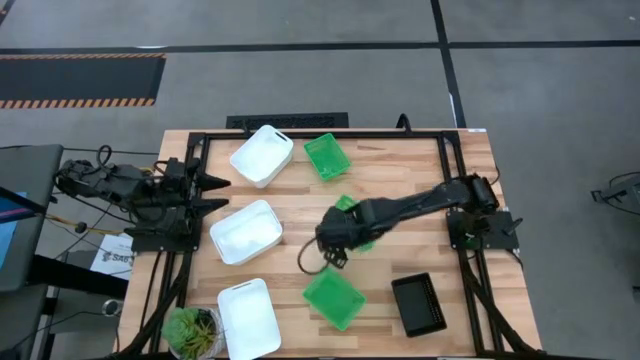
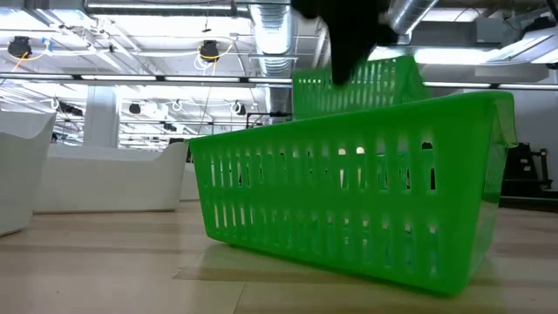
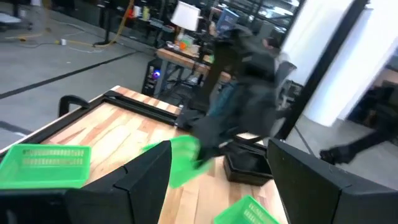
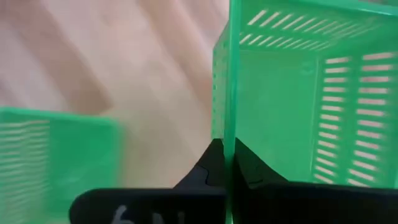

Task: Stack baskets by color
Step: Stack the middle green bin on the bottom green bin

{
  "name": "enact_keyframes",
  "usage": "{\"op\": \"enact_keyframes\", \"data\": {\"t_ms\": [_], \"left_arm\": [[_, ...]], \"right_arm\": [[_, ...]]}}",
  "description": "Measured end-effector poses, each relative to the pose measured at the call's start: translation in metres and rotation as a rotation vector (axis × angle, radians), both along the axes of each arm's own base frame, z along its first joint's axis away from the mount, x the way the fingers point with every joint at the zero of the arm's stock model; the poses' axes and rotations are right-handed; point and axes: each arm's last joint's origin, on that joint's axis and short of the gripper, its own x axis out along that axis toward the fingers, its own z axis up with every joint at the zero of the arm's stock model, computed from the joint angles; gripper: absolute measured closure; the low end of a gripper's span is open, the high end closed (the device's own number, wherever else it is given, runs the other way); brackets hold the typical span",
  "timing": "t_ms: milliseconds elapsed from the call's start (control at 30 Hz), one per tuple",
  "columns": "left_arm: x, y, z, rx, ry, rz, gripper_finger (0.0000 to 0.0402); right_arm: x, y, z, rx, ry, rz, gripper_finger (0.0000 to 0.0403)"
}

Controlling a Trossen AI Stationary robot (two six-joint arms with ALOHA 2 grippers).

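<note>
My right gripper (image 1: 334, 243) hangs over the table's middle, shut on a green mesh basket (image 1: 346, 205) that shows mostly hidden under the arm. A second green basket (image 1: 333, 297) rests on its base just nearer the front edge, and a third (image 1: 327, 157) sits at the far side. Three white baskets (image 1: 262, 155) (image 1: 245, 232) (image 1: 248, 318) stand in a row down the left half. A black basket (image 1: 418, 303) sits at the front right. My left gripper (image 1: 215, 193) waits open at the table's left edge. My right gripper pinches one wall of the green basket at its rim (image 4: 231, 112), one finger inside the basket and one outside. The fingers come from above, pointing steeply down. The basket (image 2: 366, 83) hangs below them, lifted clear of the table.
A round potted plant (image 1: 192, 330) stands at the front left corner. A black frame (image 1: 300, 135) runs along the table's edges. Bare wood lies between the white baskets and the green ones, and at the far right.
</note>
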Motion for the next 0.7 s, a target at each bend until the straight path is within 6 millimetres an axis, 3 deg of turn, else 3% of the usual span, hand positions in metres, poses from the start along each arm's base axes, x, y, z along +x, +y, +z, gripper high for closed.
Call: {"op": "enact_keyframes", "data": {"t_ms": [200, 467, 700], "left_arm": [[0.000, 0.001, 0.000, -0.048, -0.005, 0.024, 0.0148], [0.000, 0.001, 0.000, -0.056, -0.007, 0.042, 0.0148], [0.000, 0.001, 0.000, -0.052, -0.007, 0.043, 0.0148]], "right_arm": [[-0.010, 0.064, 0.047, 0.157, -0.199, -0.124, 0.0399], [-0.013, 0.129, 0.043, 0.285, -0.377, -0.155, 0.0400], [-0.009, 0.152, 0.041, 0.240, -0.341, -0.130, 0.0400]]}}
